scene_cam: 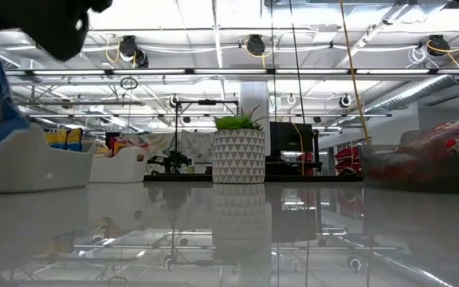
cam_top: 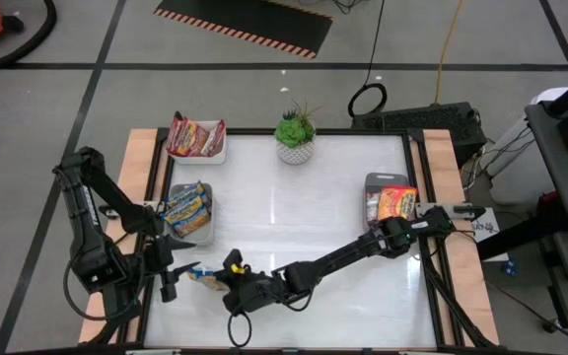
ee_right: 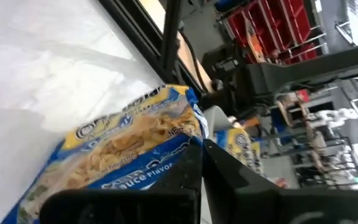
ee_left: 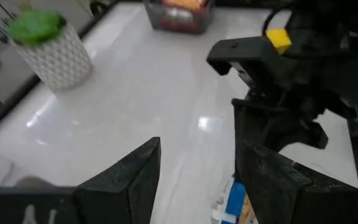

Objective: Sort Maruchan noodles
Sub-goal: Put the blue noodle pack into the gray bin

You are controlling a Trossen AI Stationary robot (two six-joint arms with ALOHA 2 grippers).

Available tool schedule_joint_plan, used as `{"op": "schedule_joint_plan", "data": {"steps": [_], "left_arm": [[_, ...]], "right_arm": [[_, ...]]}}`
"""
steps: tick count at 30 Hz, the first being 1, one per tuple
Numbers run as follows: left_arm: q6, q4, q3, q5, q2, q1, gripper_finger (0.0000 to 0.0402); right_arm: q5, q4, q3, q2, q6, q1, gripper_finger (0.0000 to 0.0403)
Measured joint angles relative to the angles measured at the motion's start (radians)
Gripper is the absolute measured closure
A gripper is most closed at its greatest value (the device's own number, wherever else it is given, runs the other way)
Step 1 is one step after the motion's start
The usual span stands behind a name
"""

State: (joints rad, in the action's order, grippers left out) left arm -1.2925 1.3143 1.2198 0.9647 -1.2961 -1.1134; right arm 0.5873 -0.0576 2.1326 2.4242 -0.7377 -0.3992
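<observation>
Right wrist view shows right hand [ee_right: 199, 144] pinching blue packet [ee_right: 123, 146].

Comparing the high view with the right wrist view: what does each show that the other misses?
Only the high view shows the whole table, the potted plant, the tray of red packets, the tray of orange packets and the left pincer open nearby. Only the right wrist view shows the print on the packet's wrapper close up. Both show the right pincer shut on the blue-and-yellow noodle packet.
</observation>
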Motion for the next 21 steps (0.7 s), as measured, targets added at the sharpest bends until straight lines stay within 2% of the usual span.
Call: {"op": "schedule_joint_plan", "data": {"steps": [4,11,14,16,21], "left_arm": [[0.004,0.007,0.0,0.049,0.0,0.0,0.0188],[0.002,0.011,0.0,0.07,0.0,0.0,0.0188],[0.001,0.01,0.0,0.094,0.0,-0.005,0.0188],[0.001,0.009,0.0,0.121,0.0,-0.014,0.0188],[0.001,-0.003,0.0,0.203,0.0,-0.043,0.0188]], "right_arm": [[0.071,-0.049,0.0,-0.039,-0.019,-0.016,0.0403],[0.186,-0.132,0.0,-0.108,0.015,-0.035,0.0403],[0.271,-0.148,0.0,-0.133,0.017,-0.048,0.0403],[0.323,-0.172,0.0,-0.148,0.013,-0.057,0.0403],[0.376,-0.22,0.0,-0.198,0.054,-0.084,0.0403]]}}
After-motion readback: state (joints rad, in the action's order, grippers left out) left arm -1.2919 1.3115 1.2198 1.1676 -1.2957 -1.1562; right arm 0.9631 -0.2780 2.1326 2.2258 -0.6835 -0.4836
